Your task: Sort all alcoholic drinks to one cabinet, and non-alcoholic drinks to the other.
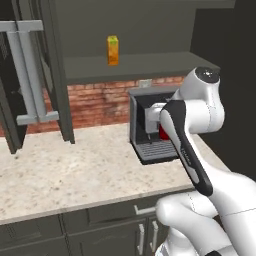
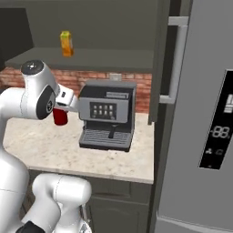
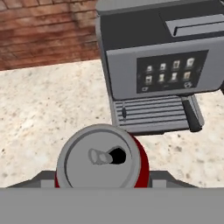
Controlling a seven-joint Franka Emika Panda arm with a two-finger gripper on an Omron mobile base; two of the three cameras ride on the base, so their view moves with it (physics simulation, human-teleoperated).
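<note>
My gripper (image 3: 103, 178) is shut on a red soda can (image 3: 101, 158) with a silver top, one of the non-alcoholic drinks, held upright above the counter just left of the coffee machine. The can (image 2: 59, 117) hangs from my hand in the right base view. In the left base view the can (image 1: 163, 133) peeks out behind my forearm. An orange juice carton (image 1: 113, 50) with a green top stands on the lower shelf of the open upper cabinet, and the same carton (image 2: 67, 43) appears in the right base view. The alcoholic drinks are out of view.
A dark grey coffee machine (image 2: 108, 113) stands on the speckled counter (image 1: 60, 170) against the brick wall. An open cabinet door (image 1: 31, 75) with a long grey handle hangs at the left. A tall grey fridge (image 2: 205, 113) borders the counter's right end.
</note>
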